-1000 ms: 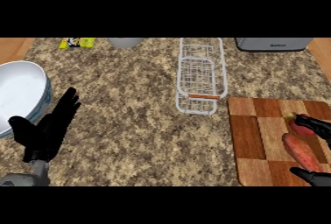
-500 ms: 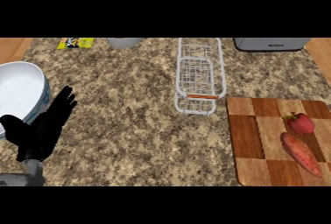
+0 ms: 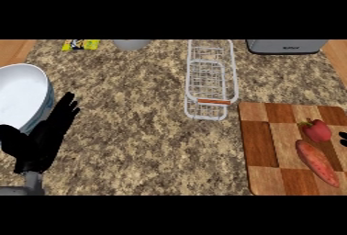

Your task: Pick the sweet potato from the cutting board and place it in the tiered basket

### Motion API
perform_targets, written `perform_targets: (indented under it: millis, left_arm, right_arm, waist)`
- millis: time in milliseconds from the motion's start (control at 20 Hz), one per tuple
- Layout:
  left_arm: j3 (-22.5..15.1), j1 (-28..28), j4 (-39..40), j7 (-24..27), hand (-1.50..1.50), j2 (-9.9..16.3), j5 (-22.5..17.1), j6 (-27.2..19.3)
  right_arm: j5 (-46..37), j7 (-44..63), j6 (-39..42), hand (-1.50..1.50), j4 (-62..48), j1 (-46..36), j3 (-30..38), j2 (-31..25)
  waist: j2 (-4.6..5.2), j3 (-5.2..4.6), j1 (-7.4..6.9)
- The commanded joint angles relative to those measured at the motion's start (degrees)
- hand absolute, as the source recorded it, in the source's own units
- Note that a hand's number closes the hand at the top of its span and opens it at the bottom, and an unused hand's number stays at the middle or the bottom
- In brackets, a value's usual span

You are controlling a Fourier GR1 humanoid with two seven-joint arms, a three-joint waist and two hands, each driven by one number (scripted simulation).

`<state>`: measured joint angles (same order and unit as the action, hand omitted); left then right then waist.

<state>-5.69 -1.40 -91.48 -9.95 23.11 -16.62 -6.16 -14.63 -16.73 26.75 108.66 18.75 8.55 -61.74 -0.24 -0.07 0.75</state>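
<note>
The sweet potato (image 3: 317, 163), long and orange-red, lies slantwise on the checkered wooden cutting board (image 3: 271, 151) at the right. A red round vegetable (image 3: 316, 130) sits just behind it on the same board. The white wire tiered basket (image 3: 211, 78) stands behind the board's left corner, and I see nothing inside it. My left hand (image 3: 42, 137) rests open at the lower left with its fingers pointing up, far from the board. Of my right hand (image 3: 344, 137) only a dark sliver shows at the right edge, beside the red vegetable and apart from the sweet potato.
A white plate (image 3: 24, 94) lies at the left edge, just behind my left hand. At the back stand a grey toaster (image 3: 284, 46), a grey cup (image 3: 131, 44) and a yellow packet (image 3: 80, 44). Speckled counter spreads between the hand and the board.
My right hand, which was at the sweet potato a second ago, has drawn back off the right edge. The sweet potato stays on the board. The left hand has barely moved.
</note>
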Motion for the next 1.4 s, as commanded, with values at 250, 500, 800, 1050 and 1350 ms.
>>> perform_targets:
  millis: [250, 500, 800, 1050, 1350]
  left_arm:
    - [2.4, -2.4, 1.0, -1.6, 0.0, -1.4, 0.4, 2.4]
    - [1.6, -2.7, 0.2, -2.1, 0.0, -3.1, 3.5, 2.1]
    - [6.4, -3.0, 1.5, -2.1, 0.0, -1.4, 1.1, 6.7]
    - [5.4, -4.6, 6.4, 0.1, 0.0, -5.6, 4.4, 6.1]
    - [5.6, -2.0, 2.6, -0.9, 0.0, -7.7, 6.8, 5.8]
  right_arm:
    - [-14.0, 8.7, -3.1, -1.5, 2.1, -0.1, -7.3, 12.9]
    - [-18.5, 10.1, -0.4, -1.5, -7.3, -9.4, -9.2, 15.5]
    - [-28.2, 4.0, -8.7, -1.5, -15.8, -9.7, -11.6, 22.0]
    - [-31.1, -0.2, -12.6, -1.5, -16.1, -7.8, -8.0, 23.6]
    - [-34.8, -6.2, -13.6, -1.5, -28.9, -15.6, -5.0, 24.2]
  waist:
    - [0.22, 0.09, -0.57]
    - [0.31, 0.08, -1.09]
    - [0.26, 0.08, -0.87]
    - [0.22, 0.06, -0.51]
    - [0.24, 0.07, -0.82]
